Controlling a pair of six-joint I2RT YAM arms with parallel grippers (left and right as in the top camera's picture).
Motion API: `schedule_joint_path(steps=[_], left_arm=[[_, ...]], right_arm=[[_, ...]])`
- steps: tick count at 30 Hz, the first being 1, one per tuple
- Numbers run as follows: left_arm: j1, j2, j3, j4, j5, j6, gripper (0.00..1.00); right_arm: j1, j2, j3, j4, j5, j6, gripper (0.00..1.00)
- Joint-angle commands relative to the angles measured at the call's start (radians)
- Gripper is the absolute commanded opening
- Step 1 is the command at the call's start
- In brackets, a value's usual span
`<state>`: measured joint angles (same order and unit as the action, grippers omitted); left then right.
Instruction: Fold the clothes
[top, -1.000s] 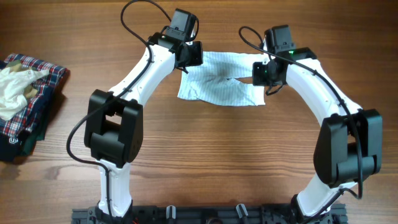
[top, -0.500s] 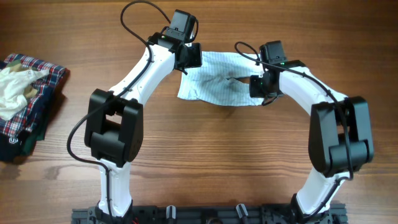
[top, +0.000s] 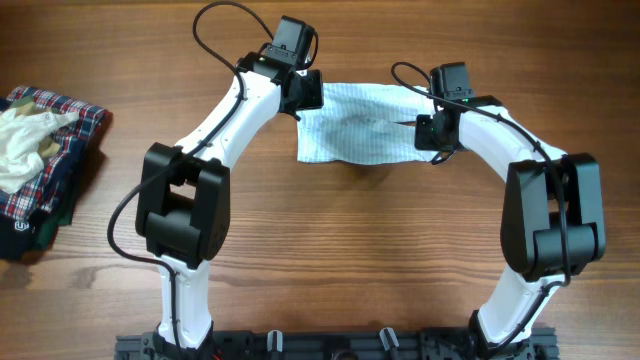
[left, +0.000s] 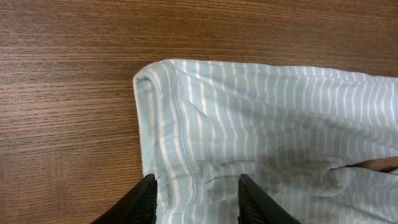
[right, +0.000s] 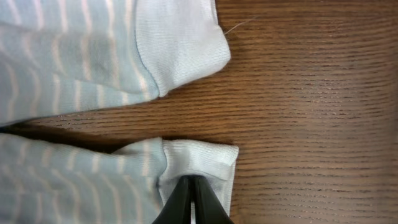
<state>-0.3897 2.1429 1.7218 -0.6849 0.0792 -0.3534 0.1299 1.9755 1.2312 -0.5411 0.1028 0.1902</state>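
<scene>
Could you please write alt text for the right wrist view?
The right gripper is shut on a ribbed cuff of the light-blue striped garment. A second cuff lies farther up the frame, on the wooden table.

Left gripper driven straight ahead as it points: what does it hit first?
The striped garment: its hemmed edge lies right ahead, between the open fingers of the left gripper. Gap to the cloth is unclear.

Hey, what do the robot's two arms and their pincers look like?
The left arm and right arm have white tubular links with bulky black joint housings. A thin black cable loops near each wrist. The left pincer and right pincer have black tapering fingers.
</scene>
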Motion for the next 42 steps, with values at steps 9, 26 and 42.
schedule_joint_path(steps=[9, 26, 42], left_arm=[[-0.001, -0.011, 0.010, -0.049, -0.009, 0.029, 0.38], [0.027, -0.002, 0.010, -0.215, -0.009, -0.052, 0.58], [0.011, 0.068, -0.098, -0.286, 0.139, -0.074, 0.57]], right_arm=[[-0.013, -0.029, 0.134, -0.038, -0.178, -0.023, 0.65], [-0.013, -0.029, -0.001, -0.094, -0.179, -0.003, 0.63], [-0.013, -0.029, -0.010, -0.090, -0.179, -0.004, 0.44]])
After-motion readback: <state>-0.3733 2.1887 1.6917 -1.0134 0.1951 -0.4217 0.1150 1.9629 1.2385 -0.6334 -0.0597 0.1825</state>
